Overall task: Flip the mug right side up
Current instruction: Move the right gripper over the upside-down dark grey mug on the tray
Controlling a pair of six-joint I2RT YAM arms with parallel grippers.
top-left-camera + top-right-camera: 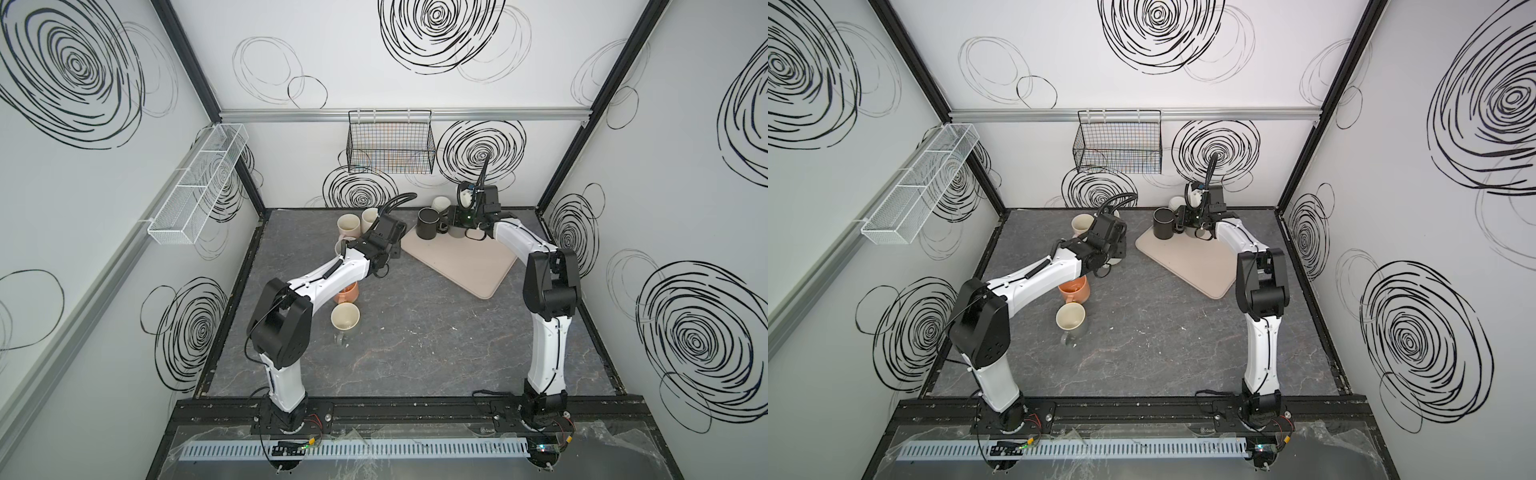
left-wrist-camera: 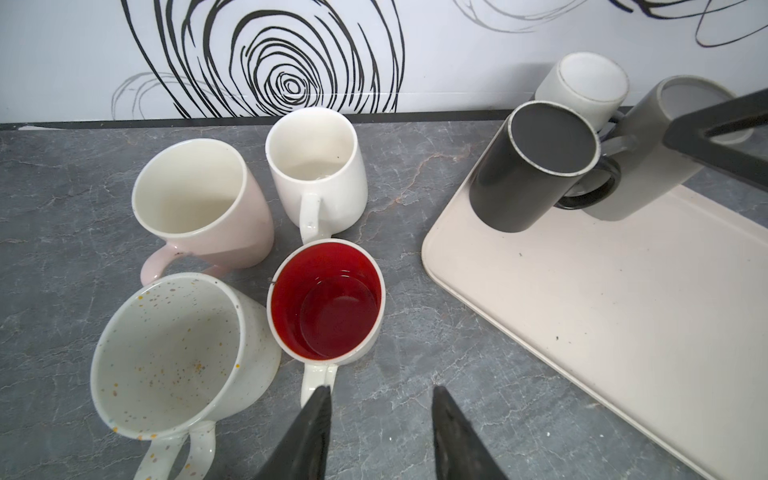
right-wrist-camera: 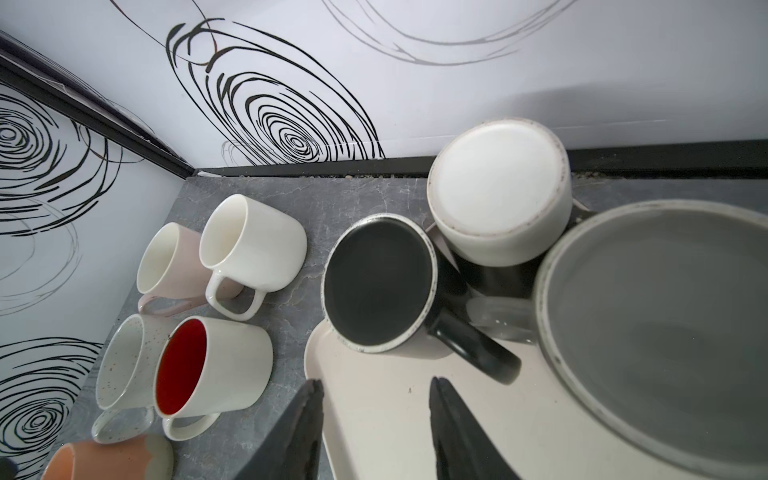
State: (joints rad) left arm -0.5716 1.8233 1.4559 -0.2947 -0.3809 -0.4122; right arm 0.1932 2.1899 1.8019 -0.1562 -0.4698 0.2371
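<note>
Upside down, the dark mug (image 3: 376, 282) stands on the tray (image 3: 374, 424) at far right. Best to pinch its handle squarely, then roll it over clear of its neighbours. The right gripper (image 3: 376, 381) hovers just near of it, wrist angled down, fingers apart and empty; the left gripper (image 2: 380, 388), likewise apart, waits by the red-lined mug (image 2: 328, 299)

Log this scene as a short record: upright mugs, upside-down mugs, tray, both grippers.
upright mugs: pink mug, white mug, red-lined mug, speckled mug, orange mug, cream-lined mug, on the table
upside-down mugs: black mug, grey mug, pale mug
tray: beige, under black and grey mugs
left gripper: open, empty, by red-lined mug's handle
right gripper: open, empty, over tray
</note>
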